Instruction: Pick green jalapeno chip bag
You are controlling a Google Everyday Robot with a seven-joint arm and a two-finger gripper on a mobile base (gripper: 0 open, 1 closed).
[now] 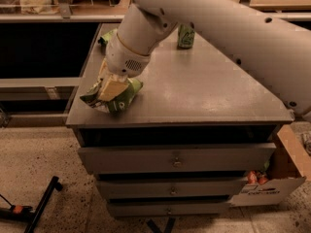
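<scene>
The green jalapeno chip bag point(122, 99) is crumpled light-green foil with a scrunched whitish, dark-green end pointing left. It lies at the front left corner of the grey cabinet top point(194, 91). My gripper point(110, 87) comes down from the big white arm and sits right on the bag. Its tan fingers point(112, 85) are pressed into the foil and closed on it. The bag's underside still looks to be at the cabinet surface. The middle of the bag is hidden by the fingers.
A green soda can point(185, 36) stands at the back of the top, and another green bag point(108, 36) lies at the back left edge. Drawers point(175, 159) are below. A cardboard box point(279, 176) is at the right and a black stand point(41, 208) lies on the floor.
</scene>
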